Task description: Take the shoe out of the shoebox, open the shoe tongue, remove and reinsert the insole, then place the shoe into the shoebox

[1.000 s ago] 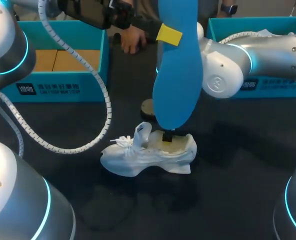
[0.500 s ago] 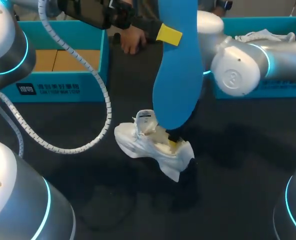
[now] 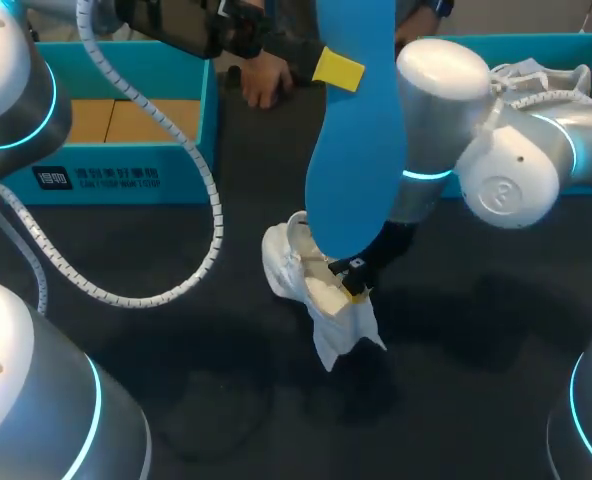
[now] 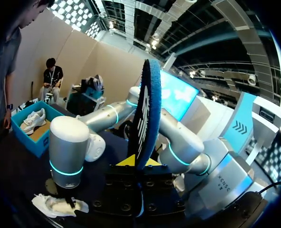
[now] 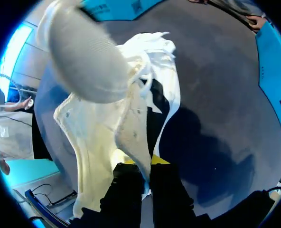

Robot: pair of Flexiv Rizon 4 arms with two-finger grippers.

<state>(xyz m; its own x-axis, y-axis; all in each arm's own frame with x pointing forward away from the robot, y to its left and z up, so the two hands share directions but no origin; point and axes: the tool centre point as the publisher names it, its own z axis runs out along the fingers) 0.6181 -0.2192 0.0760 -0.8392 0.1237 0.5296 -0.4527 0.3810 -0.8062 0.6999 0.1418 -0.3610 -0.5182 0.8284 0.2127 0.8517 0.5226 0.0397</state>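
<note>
Blue insole (image 3: 356, 150) masks shoe (image 3: 281, 265); person's hand (image 3: 263, 80) nr shoebox (image 3: 176, 165), maybe resting.

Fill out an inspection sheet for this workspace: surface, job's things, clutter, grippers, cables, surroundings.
Surface: dark table, shadowed under the shoe.
Job's things: blue insole held upright above the tilted white shoe; left shoebox open, cardboard floor showing.
Clutter: right shoebox holding a second shoe.
Grippers: left gripper shut on the insole; right gripper shut on the shoe's collar.
Cables: white spiral cable hanging from the left arm over the table.
Surroundings: a person's hand at the table's far edge, between the boxes.
</note>
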